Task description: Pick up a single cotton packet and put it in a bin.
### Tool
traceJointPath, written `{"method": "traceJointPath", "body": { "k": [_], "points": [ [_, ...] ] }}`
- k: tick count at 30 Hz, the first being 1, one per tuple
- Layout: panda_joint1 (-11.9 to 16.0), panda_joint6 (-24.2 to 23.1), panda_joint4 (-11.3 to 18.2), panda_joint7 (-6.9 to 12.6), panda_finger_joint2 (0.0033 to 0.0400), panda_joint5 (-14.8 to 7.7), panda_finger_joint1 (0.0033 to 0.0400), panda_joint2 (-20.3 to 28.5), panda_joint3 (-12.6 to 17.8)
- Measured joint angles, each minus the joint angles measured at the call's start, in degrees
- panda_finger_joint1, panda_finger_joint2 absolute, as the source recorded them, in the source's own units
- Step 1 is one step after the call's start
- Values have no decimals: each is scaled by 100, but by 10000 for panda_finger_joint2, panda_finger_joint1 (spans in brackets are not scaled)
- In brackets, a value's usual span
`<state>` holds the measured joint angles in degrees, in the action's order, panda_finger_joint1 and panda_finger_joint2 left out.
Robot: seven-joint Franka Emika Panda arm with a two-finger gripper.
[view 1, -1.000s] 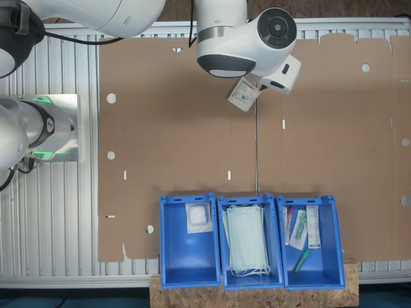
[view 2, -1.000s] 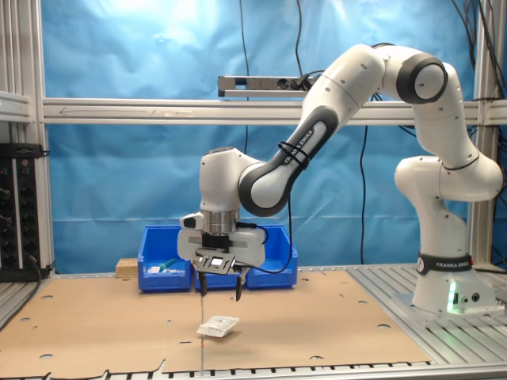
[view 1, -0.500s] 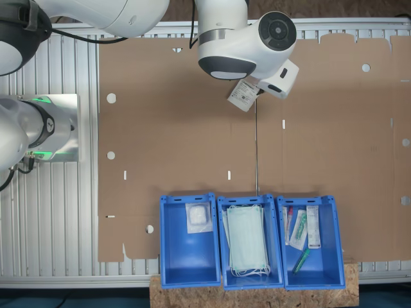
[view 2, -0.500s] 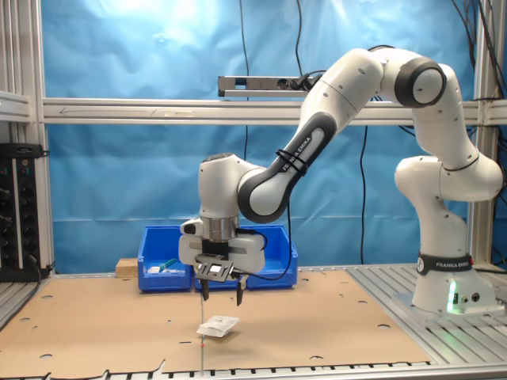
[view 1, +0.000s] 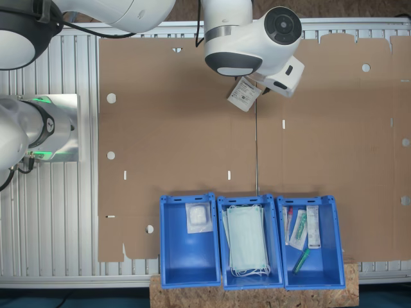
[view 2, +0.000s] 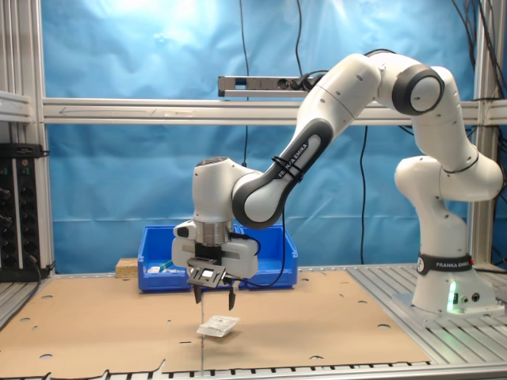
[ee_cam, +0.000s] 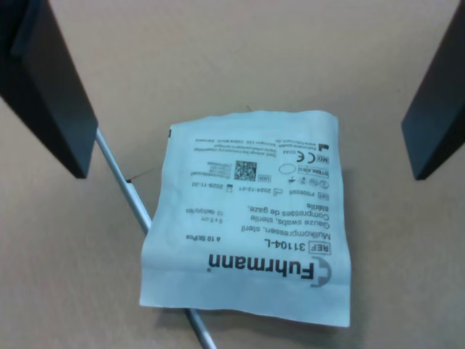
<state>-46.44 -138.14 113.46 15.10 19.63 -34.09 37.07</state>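
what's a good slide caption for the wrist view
Open tool poised above a white cotton packet lying flat on the cardboard surface.

From my station I see a blue backdrop (view 2: 119,182) covering the whole rear of the cell in the second exterior view, brightly lit near its top. Aluminium framing (view 2: 158,111) crosses it, with uprights at both edges. A black rack (view 2: 17,210) stands at the second exterior view's left, and cables (view 2: 475,32) hang at its upper right. The table (view 1: 58,192) is ribbed metal, covered by brown cardboard (view 1: 173,135) with punched holes and slots. A slab of chipboard (view 1: 350,289) shows at the first exterior view's lower edge.
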Motion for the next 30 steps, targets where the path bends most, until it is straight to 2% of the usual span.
{"method": "traceJointPath", "body": {
  "k": [13, 30],
  "points": [
    [2, 0, -173, -87, 400, 0, 400, -255, 0],
    [33, 0, -170, -134, 400, 0, 400, -577, -2]
  ]
}}
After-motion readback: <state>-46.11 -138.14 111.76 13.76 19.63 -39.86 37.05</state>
